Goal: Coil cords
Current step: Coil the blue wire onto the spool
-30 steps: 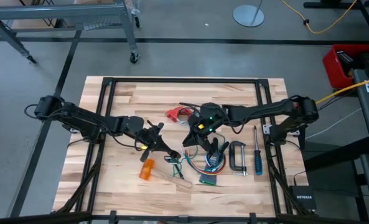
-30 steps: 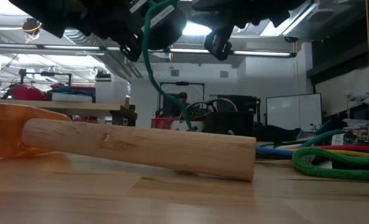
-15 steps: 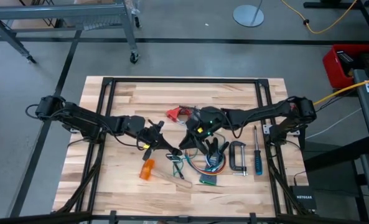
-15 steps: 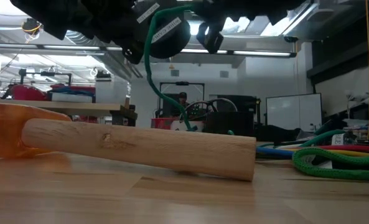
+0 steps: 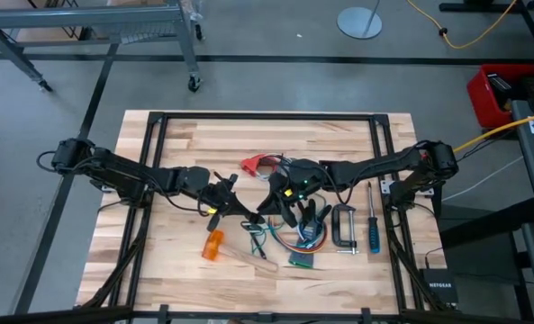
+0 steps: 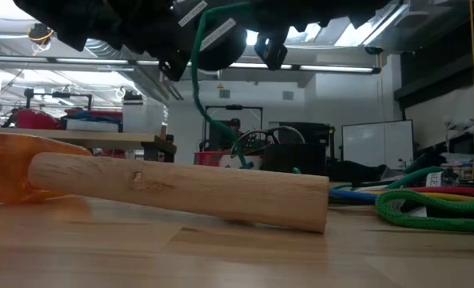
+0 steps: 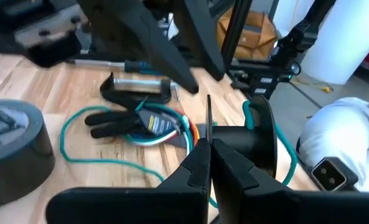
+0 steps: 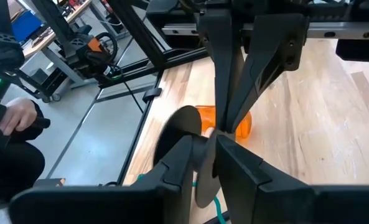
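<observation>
Two grippers meet mid-table: left gripper [image 5: 246, 219] pinched together, right gripper [image 5: 268, 209] part open around the black puck's edge, green cord [image 6: 209, 112] dangling.

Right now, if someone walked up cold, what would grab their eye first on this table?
Probably the two dark arms meeting mid-table: the left pincer grips, and the right pincer is part open around, one black round puck held above the wood, its green cord trailing down. Next, the tangle of coloured cords beneath them near the front edge, with an orange tool to its left.
</observation>
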Available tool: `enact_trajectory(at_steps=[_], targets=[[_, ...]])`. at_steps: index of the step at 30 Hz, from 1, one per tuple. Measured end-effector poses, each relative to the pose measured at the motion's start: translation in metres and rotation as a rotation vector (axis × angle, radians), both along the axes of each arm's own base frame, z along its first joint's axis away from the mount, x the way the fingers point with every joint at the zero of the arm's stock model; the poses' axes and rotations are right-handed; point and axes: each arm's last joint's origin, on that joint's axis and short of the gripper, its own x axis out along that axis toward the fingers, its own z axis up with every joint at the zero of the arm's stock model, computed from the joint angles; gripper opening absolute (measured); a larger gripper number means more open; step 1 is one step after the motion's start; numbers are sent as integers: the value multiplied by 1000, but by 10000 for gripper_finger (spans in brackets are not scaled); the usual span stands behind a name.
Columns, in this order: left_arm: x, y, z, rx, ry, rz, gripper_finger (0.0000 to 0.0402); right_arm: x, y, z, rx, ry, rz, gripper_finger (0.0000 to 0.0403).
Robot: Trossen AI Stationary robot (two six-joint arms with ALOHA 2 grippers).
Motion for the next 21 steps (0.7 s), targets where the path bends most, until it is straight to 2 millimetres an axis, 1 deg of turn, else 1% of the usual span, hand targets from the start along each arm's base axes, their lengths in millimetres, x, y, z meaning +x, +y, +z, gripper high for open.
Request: enact_trajectory(at_steps=[4, 15, 21], targets=[[1, 0, 3, -1, -30, -1, 0, 0, 0, 0, 0, 2, 1, 74], [1, 1, 3, 13, -37, 25, 0, -1, 0, -2, -1, 20, 1, 74], [2, 1, 8, 8, -93, 27, 0, -1, 1, -1, -1, 17, 2, 74]])
